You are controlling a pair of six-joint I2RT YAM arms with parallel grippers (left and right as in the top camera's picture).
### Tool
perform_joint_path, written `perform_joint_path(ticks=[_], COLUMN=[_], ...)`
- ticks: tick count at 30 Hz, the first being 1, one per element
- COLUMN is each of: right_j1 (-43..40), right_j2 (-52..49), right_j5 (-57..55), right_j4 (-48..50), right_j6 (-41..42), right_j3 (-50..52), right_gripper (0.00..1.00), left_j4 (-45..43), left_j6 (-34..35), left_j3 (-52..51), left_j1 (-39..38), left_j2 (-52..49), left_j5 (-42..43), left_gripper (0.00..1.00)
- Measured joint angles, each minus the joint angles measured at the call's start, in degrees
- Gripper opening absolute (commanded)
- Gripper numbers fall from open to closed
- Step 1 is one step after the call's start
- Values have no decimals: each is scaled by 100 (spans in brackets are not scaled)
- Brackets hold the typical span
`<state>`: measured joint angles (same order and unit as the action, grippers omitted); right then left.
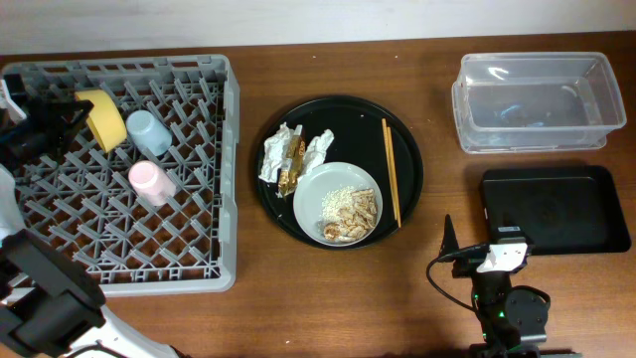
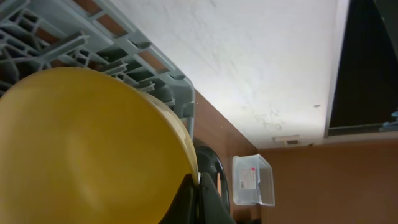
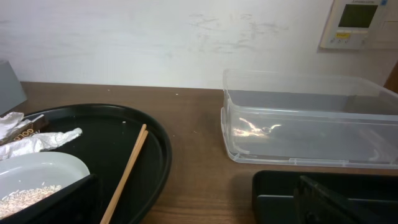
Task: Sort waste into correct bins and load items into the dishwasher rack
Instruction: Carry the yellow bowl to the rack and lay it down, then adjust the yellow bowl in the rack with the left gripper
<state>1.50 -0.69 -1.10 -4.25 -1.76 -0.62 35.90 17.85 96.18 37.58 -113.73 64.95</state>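
My left gripper (image 1: 72, 112) is closed on the rim of the yellow bowl (image 1: 102, 117), which stands on edge in the far left corner of the dishwasher rack (image 1: 199, 268), by the bench's left edge. A light blue cup (image 1: 147, 131) and a pink cup (image 1: 151, 182) lie in the rack beside it. My right gripper (image 1: 469, 249) is spread wide and empty at the near edge. Mid-bench, a round black tray (image 1: 412, 129) carries wrappers (image 1: 288, 154), chopsticks (image 1: 392, 171) and a plate (image 1: 316, 194) of rice (image 1: 336, 202) and fried pieces (image 1: 360, 211). The clear tub (image 1: 537, 99) sits at the far right corner, with the shallow black bin (image 1: 556, 209) just nearer.
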Motion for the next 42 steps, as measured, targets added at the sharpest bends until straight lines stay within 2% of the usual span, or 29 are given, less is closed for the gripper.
perform_joint_path(ticks=[5,9,12,16,19,28,29,30,31,35,37,38,39,40,42], right_j1=[0,0,0,0,0,0,0,0,0,0,0,0,0,0,0], right_j2=[0,0,0,0,0,0,0,0,0,0,0,0,0,0,0], right_j5=[2,0,2,2,0,0,0,0,0,0,2,2,2,2,2], right_j4=[0,0,0,0,0,0,0,0,0,0,0,0,0,0,0], right_j6=[2,2,0,-2,0,2,0,0,0,-2,0,4,2,0,2], right_j3=[0,0,0,0,0,0,0,0,0,0,0,0,0,0,0], right_gripper=[98,98,98,98,98,98,98,98,98,99,98,98,98,98,98], left_j4=[-776,-1502,-1515,-1222,-638,76,177,297,407,984,1147,1163,1156,1139,1003], left_j6=[306,496,570,1034,1178,1285,1292,1307,1314,1298,1196,1119,1054,975,789], left_j3=[-249,-271,-271,-271,-273,-304,-304,-304,-304,-302,-254,-190,-142,-87,-22], left_j1=[15,120,199,586,966,1235,1237,1237,1237,1237,1235,1224,1200,1145,944], left_j2=[-114,-675,-769,-822,-850,-953,-953,-953,-949,-492,31,382,656,957,1388], left_j5=[-94,695,975,1040,927,756,761,763,748,-15,-468,-745,-981,-1255,-1762], left_gripper=[0,0,0,1,20,32,36,50,99,99,95,89,76,58,14])
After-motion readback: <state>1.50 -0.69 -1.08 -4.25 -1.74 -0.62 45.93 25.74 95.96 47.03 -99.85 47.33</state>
